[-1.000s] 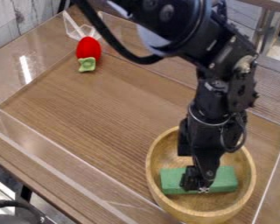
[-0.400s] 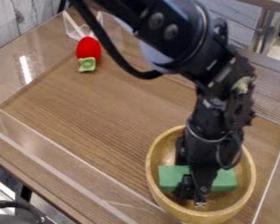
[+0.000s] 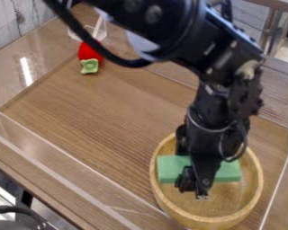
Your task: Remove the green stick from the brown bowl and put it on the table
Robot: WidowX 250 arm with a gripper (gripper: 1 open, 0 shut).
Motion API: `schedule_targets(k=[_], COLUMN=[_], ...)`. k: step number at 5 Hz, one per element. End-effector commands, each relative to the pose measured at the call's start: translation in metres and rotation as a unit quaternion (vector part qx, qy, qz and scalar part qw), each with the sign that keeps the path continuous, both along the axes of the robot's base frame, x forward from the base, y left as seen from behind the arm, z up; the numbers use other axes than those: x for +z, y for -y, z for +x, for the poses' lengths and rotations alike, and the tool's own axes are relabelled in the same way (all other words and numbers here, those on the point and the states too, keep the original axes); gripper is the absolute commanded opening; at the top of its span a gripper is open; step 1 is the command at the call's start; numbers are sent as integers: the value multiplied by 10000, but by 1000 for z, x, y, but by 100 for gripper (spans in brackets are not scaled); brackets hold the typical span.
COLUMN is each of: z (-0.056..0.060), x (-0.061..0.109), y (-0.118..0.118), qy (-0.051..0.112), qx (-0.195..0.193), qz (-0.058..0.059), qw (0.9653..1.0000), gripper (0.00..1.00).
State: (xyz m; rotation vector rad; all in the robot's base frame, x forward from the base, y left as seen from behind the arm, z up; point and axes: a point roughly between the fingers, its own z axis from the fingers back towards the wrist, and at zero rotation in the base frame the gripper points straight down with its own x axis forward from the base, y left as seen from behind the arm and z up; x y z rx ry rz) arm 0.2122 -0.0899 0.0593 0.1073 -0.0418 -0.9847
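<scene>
Shifted up the view, with the green stick [image 3: 172, 169] in its grip

Moved from low in the brown bowl [image 3: 219, 212] toward its upper rim since the earlier frame, taking the green stick along. Looks raised off the bowl's floor (hard to tell by how much, with so much dark metal in front). Clenched on the green stick with the black gripper [image 3: 198, 186], jaws closed about its middle. Shows green on both sides of the fingers, reaching nearly to the left rim at one end and toward the right rim at the other. Lies within the bowl's outline in this view, not over bare wood of the table [image 3: 86, 112]. Leaves the lower part of the bowl's inside in plain sight.

Find the bowl near the right edge of the tabletop, toward the bottom of the view. Comes in from the top of the view with the robot arm [image 3: 140, 40], bending down over the bowl. Sits well apart from all this, near the upper-left edge of the tabletop, with a red object [image 3: 89, 51] and its green base. Shows something pale and see-through just behind (too blurred to name).
</scene>
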Motion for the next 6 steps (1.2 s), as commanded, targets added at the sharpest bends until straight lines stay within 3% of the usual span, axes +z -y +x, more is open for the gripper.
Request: schedule_targets(k=[1,2,4,5,6], z=[3,3,4,4,4], x=[14,12,16,21,37], y=[-2,-3,-6,-17,-31], qy=[169,163,152,148,181], qx=[-173,-345,142,505,867], qz=[2,10,46,65,150], qw=[9997,9993,9998,9986,9960], gripper=[0,0,0,0,0])
